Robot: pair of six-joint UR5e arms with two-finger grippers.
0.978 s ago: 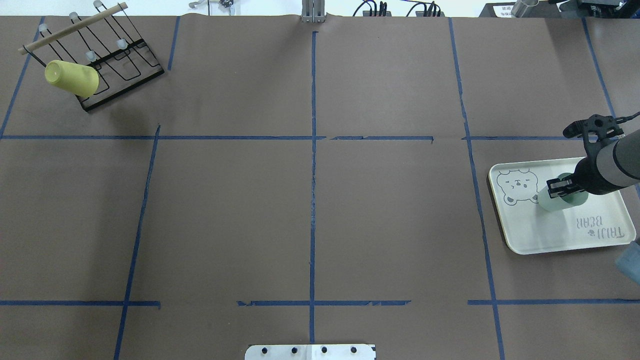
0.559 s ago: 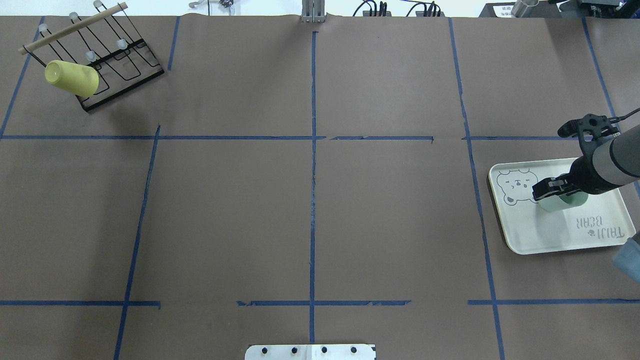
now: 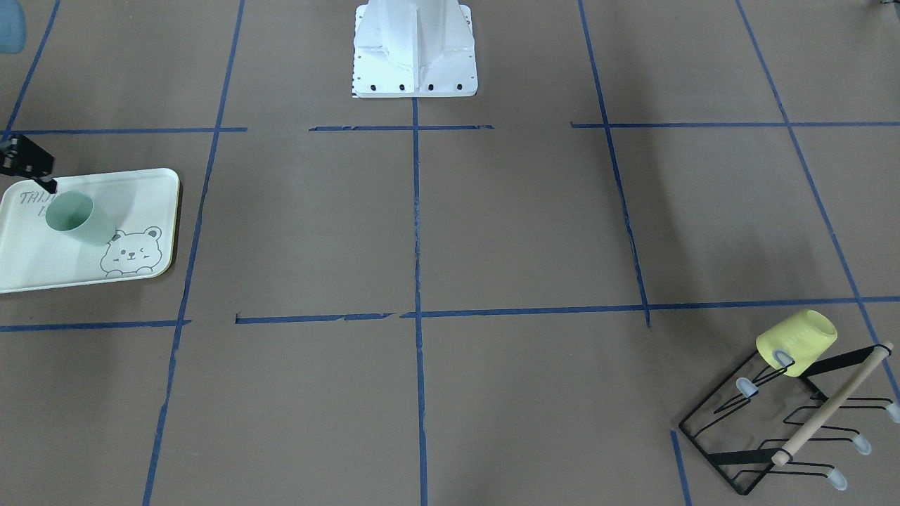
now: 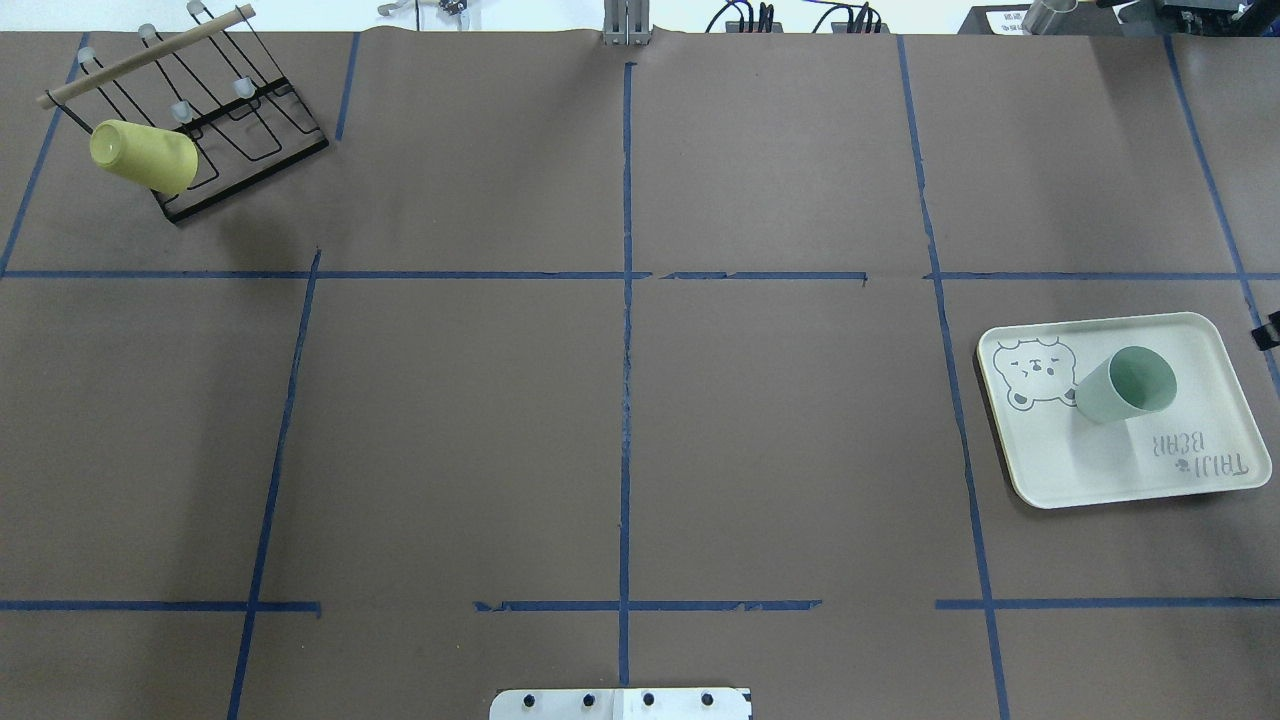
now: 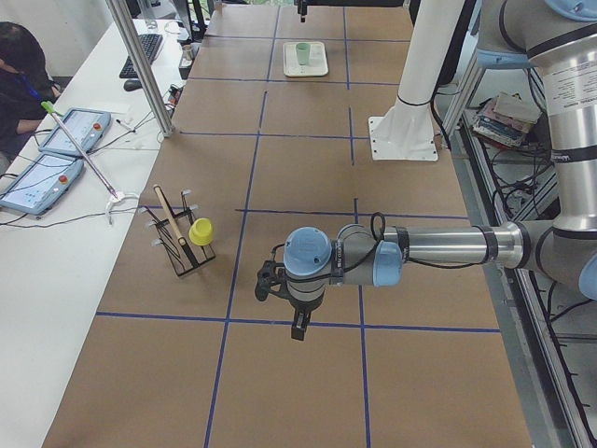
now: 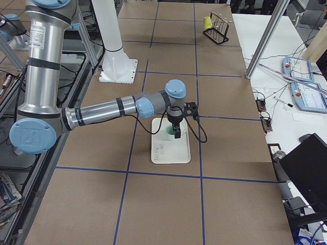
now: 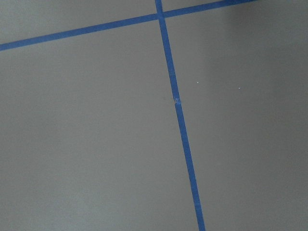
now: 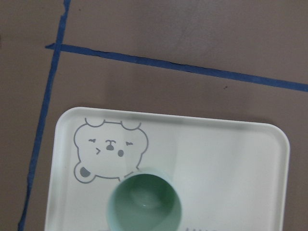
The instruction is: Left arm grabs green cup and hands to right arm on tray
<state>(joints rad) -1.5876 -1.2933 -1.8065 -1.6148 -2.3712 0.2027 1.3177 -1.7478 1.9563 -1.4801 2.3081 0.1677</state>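
Observation:
The green cup (image 4: 1125, 385) stands upright and free on the tray (image 4: 1200, 350), next to the bear drawing. It also shows in the front view (image 3: 74, 218) and from straight above in the right wrist view (image 8: 144, 204). My right gripper (image 6: 177, 132) hangs above the cup, clear of it. Only a black part of it shows at the front view's left edge (image 3: 28, 161), and I cannot tell how its jaws stand. My left gripper (image 5: 297, 322) hovers over bare table far from the tray, and I cannot tell if it is open or shut.
A black wire rack (image 4: 240, 120) with a wooden bar stands at the far left corner, and a yellow cup (image 4: 145, 157) hangs on it. The robot's white base (image 3: 415, 49) stands at the table's middle edge. An operator sits at a side desk (image 5: 23, 65).
My right gripper was around the green cup on the tray. It has let go and drawn back to the right, almost out of the overhead view. The cup has not moved.

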